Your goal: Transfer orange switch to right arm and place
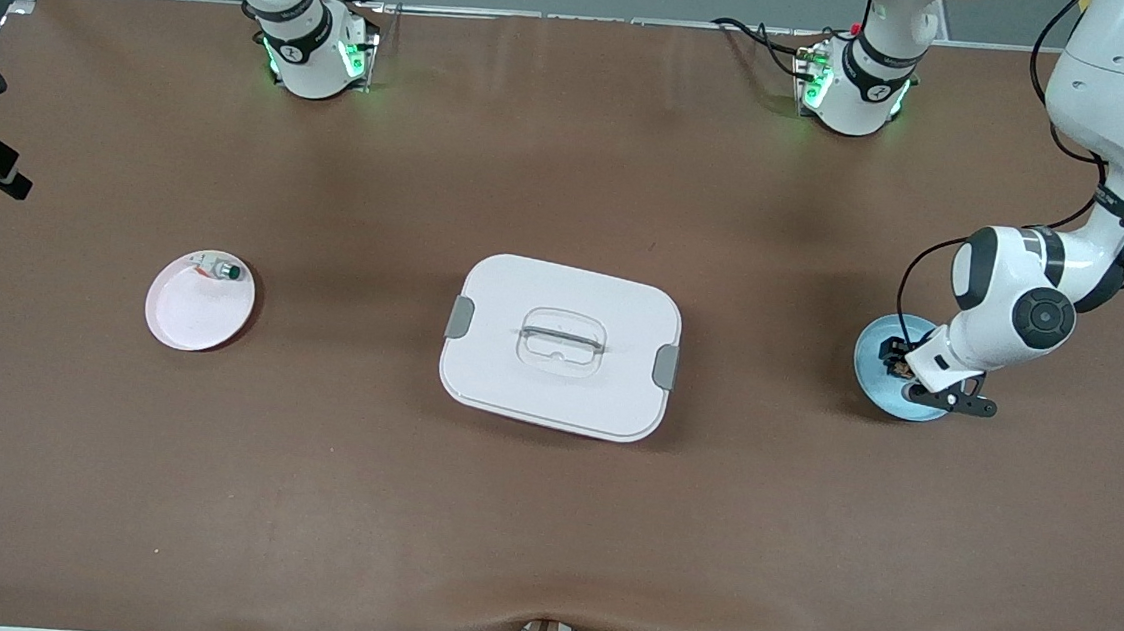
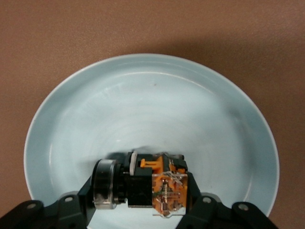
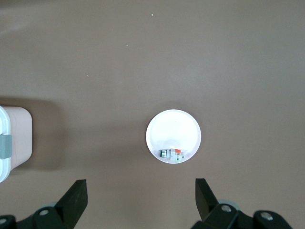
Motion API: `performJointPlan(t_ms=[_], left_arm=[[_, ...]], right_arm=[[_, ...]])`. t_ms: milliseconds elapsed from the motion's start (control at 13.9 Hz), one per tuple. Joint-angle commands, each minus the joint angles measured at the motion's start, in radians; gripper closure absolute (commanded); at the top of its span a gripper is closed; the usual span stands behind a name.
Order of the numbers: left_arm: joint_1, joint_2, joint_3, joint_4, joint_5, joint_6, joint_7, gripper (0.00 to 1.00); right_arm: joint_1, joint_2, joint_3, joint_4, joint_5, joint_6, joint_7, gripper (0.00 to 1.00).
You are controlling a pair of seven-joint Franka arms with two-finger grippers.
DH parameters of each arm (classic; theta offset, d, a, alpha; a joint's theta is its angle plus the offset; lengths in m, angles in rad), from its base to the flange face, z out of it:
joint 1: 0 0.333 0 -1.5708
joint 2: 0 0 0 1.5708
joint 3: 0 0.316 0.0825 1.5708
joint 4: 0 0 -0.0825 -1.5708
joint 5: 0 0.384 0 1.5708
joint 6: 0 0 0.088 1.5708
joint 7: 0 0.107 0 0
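The orange switch (image 2: 153,185), a small black block with an orange part and a silvery ring at one end, lies in a pale blue plate (image 2: 152,100) at the left arm's end of the table. My left gripper (image 2: 143,193) is down in that plate (image 1: 873,342), and its black fingers press both ends of the switch (image 1: 895,362). My right gripper (image 3: 139,191) is open and empty, high over the table at the right arm's end. It shows at the left edge of the front view.
A white lidded box (image 1: 560,345) with grey clips stands mid-table. A pinkish-white plate (image 1: 191,316) at the right arm's end holds a silvery button with a green cap (image 1: 221,271). The plate (image 3: 174,126) and button (image 3: 172,154) also show in the right wrist view.
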Motion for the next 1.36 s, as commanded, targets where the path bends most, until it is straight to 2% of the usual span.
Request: performJointPlan(t_ms=[0, 287, 503, 790, 1005, 1293], left_arm=[[0.005, -0.016, -0.002, -0.001, 0.017, -0.007, -0.006, 0.62], [0.006, -0.020, -0.002, -0.001, 0.017, -0.007, -0.006, 0.62], [0.006, -0.078, -0.003, 0.004, 0.011, -0.065, 0.004, 0.62], [0.008, -0.192, -0.005, 0.035, 0.000, -0.261, 0.005, 0.62], [0.002, -0.214, -0.008, 0.158, -0.003, -0.502, 0.007, 0.62], [0.002, -0.238, -0.031, 0.336, -0.110, -0.773, -0.004, 0.62]], right_arm=[[-0.018, -0.018, 0.010, -0.014, 0.005, -0.005, -0.049, 0.00], [-0.018, -0.018, 0.010, -0.014, 0.005, -0.021, -0.062, 0.00], [-0.018, -0.018, 0.010, -0.014, 0.006, -0.019, -0.062, 0.00], [-0.020, -0.018, 0.010, -0.014, 0.006, -0.018, -0.062, 0.00], [-0.020, -0.016, 0.010, -0.011, 0.009, -0.007, -0.060, 0.00], [-0.029, 0.002, 0.010, -0.007, 0.012, -0.018, -0.049, 0.00]])
